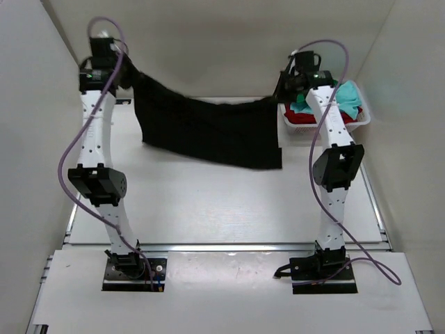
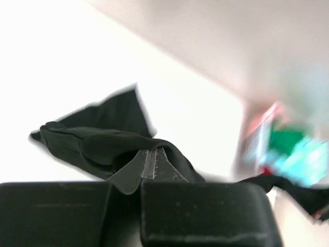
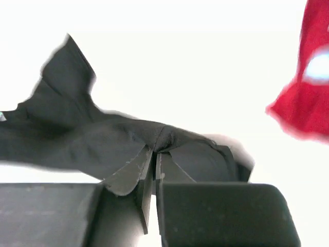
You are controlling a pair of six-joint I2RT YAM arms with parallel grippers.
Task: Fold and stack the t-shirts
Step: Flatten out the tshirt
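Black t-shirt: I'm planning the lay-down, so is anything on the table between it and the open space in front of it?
Nothing visible does. The black t-shirt hangs between the left claw and the right claw, both shut on it, above bare table. The basket sits off to the right, out of the way.

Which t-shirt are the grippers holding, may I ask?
The black t-shirt, hung between left gripper and right gripper; red t-shirt and teal t-shirt sit in the basket.

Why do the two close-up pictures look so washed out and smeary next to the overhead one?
Top external: evenly lit, sharp, the black t-shirt crisp. Left wrist: background overexposed to white, basket a colourful blur. Right wrist: same white glare, red t-shirt soft-edged, out of focus.
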